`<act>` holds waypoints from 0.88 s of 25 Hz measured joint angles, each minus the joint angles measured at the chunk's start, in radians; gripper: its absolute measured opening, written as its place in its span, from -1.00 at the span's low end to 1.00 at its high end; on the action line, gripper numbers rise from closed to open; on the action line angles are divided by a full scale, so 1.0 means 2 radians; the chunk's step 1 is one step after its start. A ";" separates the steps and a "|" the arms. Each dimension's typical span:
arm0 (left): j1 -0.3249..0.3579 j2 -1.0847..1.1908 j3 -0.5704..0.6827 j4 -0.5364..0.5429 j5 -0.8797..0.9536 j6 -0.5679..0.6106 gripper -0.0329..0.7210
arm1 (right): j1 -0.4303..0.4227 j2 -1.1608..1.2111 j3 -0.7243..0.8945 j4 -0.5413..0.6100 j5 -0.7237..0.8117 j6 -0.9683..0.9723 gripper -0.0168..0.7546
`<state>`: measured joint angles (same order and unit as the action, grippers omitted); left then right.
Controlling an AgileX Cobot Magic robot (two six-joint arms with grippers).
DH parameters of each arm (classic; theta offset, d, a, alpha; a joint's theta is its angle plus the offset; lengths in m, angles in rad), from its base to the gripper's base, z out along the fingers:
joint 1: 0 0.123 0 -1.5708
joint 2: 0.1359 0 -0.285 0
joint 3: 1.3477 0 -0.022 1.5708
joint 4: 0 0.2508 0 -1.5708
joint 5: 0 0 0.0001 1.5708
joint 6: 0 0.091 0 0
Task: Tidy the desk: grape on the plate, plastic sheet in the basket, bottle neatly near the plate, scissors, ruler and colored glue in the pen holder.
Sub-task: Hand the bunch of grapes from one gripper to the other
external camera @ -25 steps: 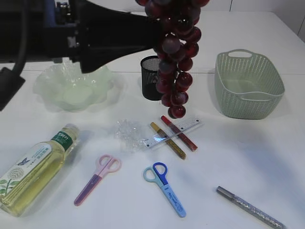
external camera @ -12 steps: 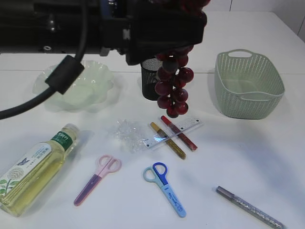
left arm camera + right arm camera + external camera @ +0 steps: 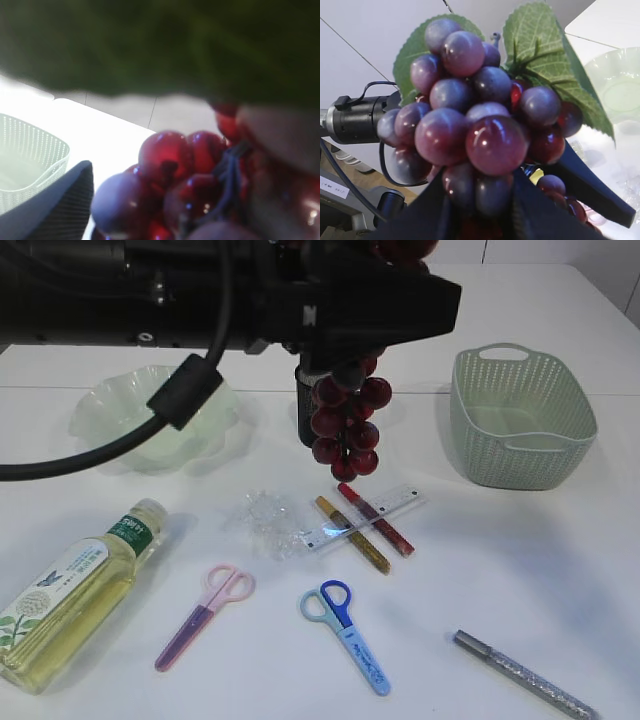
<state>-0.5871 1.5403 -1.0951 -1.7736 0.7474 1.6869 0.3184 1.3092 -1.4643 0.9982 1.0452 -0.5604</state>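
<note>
Grapes [image 3: 345, 425] hang in the air before the pen holder [image 3: 303, 410], because our right gripper [image 3: 480, 220] is clenched on the bunch to carry it to the plate [image 3: 150, 425]. Our left gripper, in clear sight, stands wide and empty.

left arm [image 3: 150, 300] stretches across the top of the exterior view from the left edge to past the middle, raised well above the surface, a black cable [image 3: 120, 435] looping down off it. right hand [image 3: 480, 200] fingers closed partway on the grape bunch [image 3: 345, 430], which hangs below it; the wrist view shows dark fingers either side of the fruit. left hand [image 3: 165, 175] wide apart, holding nothing, one dark finger [image 3: 55, 210] at lower left
</note>
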 joint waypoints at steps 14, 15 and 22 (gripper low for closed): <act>0.000 0.000 0.000 0.001 -0.003 0.005 -0.42 | 0.000 0.000 -0.001 0.005 0.000 -0.004 -0.43; 0.000 0.000 0.000 0.001 -0.003 0.005 -0.45 | 0.000 0.000 -0.001 0.005 0.000 -0.007 -0.40; 0.008 0.001 0.000 0.002 -0.010 0.006 -0.49 | 0.000 0.000 -0.001 0.007 0.000 -0.018 0.11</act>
<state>-0.5721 1.5424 -1.0951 -1.7700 0.7282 1.6995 0.3184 1.3092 -1.4667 1.0118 1.0452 -0.5956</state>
